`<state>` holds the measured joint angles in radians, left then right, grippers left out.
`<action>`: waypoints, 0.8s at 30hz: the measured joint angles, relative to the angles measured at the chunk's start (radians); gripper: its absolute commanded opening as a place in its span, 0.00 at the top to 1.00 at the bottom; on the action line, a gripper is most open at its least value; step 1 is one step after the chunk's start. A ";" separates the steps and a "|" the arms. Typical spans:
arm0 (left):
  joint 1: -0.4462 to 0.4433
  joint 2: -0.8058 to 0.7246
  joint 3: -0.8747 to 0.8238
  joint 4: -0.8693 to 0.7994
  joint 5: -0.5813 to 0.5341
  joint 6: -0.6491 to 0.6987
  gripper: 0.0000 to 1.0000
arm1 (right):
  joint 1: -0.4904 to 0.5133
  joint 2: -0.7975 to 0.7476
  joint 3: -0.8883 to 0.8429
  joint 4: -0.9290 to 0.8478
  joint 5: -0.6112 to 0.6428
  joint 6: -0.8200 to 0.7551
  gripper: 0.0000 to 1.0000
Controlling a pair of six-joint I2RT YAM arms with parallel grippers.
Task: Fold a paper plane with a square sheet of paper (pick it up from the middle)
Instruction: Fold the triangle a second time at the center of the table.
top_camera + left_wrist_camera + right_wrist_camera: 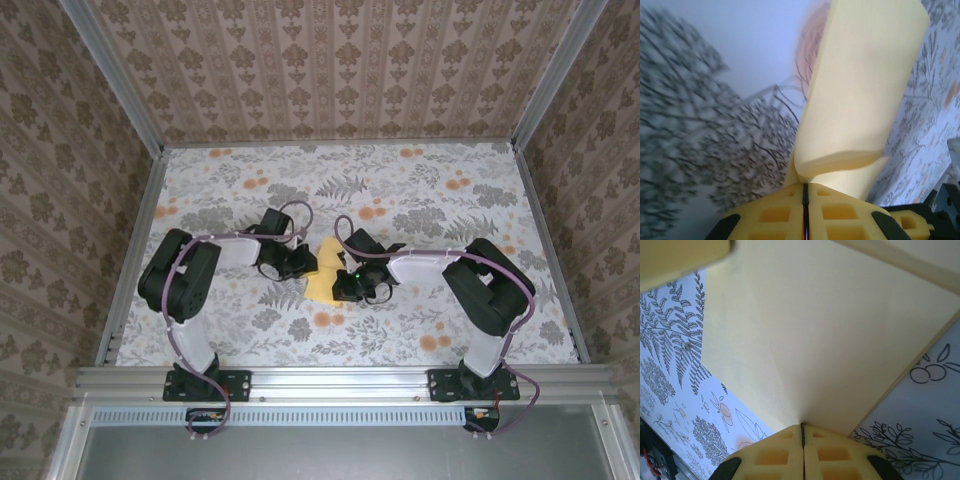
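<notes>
Starting at the near rail: left arm base [205, 383] and right arm base [470, 383] are bolted side by side, both arms bent inward over the table [420, 325].

Left gripper [804, 187]: fingertips meet flush at the seam, pinching an edge of the square sheet of paper [322, 285]. From the pinch a folded, curled strip of it stands away from the fingers. Background blurred in the left wrist view.

Right gripper [802, 426]: jaws likewise pressed tight, nipping the sheet at a narrow point. A broad flat pale-yellow panel spreads out beyond, with a straight folded edge along its right side.

Top view: sheet sits between the two grippers, over the middle of the floral table cover, partly folded and partly hidden under the wrists. Whether it touches the cover, cannot tell.

Beyond: patterned back wall [340, 70].
</notes>
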<state>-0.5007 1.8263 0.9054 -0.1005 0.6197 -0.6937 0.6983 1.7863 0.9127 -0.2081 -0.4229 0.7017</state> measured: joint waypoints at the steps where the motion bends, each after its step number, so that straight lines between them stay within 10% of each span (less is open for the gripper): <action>1: 0.007 0.006 0.015 -0.014 -0.008 0.011 0.89 | 0.000 0.000 0.000 0.000 0.000 0.000 0.93; 11: 0.055 0.007 0.087 -0.065 -0.076 0.082 0.89 | 0.000 0.000 0.000 0.000 0.000 0.000 0.93; 24: -0.120 -0.051 0.013 0.000 -0.040 0.043 0.89 | 0.000 0.000 0.000 0.000 0.000 0.000 0.93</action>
<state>-0.6205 1.7748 0.9188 -0.1001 0.5800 -0.6510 0.6983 1.7859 0.9127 -0.2077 -0.4229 0.7017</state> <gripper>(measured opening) 0.110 0.071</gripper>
